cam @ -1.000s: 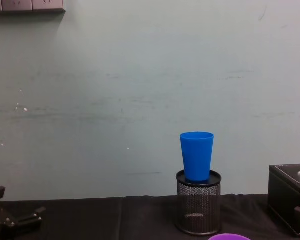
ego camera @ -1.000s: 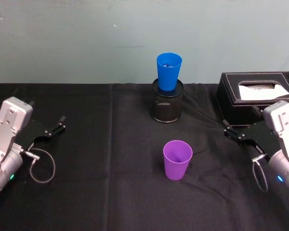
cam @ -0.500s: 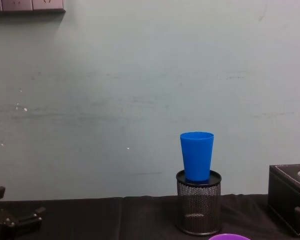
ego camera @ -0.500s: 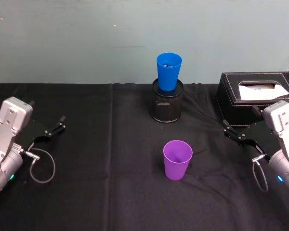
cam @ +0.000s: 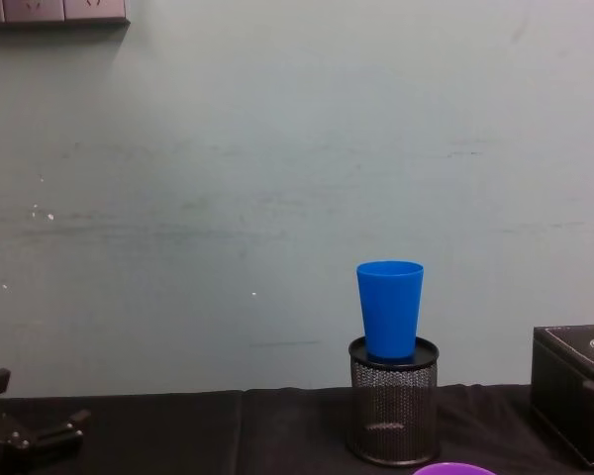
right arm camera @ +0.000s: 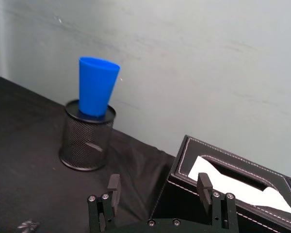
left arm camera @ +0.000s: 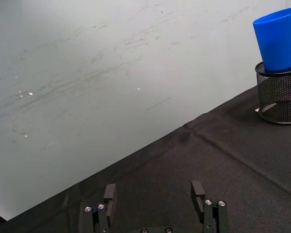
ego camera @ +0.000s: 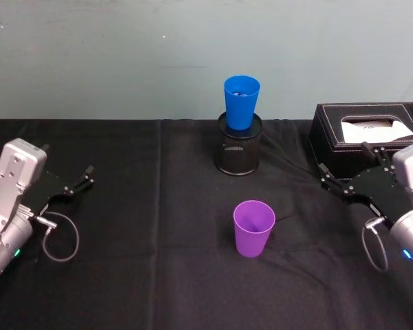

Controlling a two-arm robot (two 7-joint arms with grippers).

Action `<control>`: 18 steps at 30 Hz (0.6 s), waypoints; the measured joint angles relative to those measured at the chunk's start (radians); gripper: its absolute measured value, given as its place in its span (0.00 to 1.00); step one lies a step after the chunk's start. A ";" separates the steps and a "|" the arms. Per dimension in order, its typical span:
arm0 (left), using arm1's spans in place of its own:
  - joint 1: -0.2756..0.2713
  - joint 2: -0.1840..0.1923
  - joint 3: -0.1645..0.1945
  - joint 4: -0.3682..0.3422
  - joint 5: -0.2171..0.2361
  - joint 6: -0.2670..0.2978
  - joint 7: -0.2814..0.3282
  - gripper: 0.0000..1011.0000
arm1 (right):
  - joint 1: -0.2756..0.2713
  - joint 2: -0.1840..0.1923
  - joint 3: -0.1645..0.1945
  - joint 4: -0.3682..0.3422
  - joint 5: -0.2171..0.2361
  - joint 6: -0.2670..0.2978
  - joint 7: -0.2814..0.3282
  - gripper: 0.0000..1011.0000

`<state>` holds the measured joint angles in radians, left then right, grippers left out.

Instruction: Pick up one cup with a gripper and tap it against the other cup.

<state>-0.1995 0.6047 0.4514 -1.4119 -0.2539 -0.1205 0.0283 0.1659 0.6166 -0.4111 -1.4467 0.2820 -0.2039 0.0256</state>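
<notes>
Found the right gripper (ego camera: 344,159) at the right side of the surface (ego camera: 158,240), flat black fingers spread wide and holding nothing, low over the cloth just in front of a tissue box (ego camera: 337,127). Noted the box as black, leather-look with pale stitching along its edges, and a white tissue in its slot. Saw the left gripper (ego camera: 89,176) far off at the left side, likewise spread apart and empty, on a silver-grey arm with a looped cable beside it. Made out the purple cup (ego camera: 254,227) upright on the black cloth between the two arms, smooth tapered plastic with a wide rim, well apart from both grippers. Placed the blue cup (ego camera: 241,103) farther back, upright, its narrow base resting on the flat top of a round black wire-mesh pen holder (ego camera: 238,155) near a pale scuffed wall.
</notes>
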 joint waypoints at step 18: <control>0.000 0.000 0.000 0.000 0.000 0.000 0.000 0.99 | -0.226 0.102 0.050 -0.150 0.201 -0.110 0.297 0.99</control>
<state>-0.1995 0.6047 0.4514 -1.4120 -0.2540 -0.1205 0.0283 -0.0600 0.7188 -0.3608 -1.5971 0.4828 -0.3139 0.3229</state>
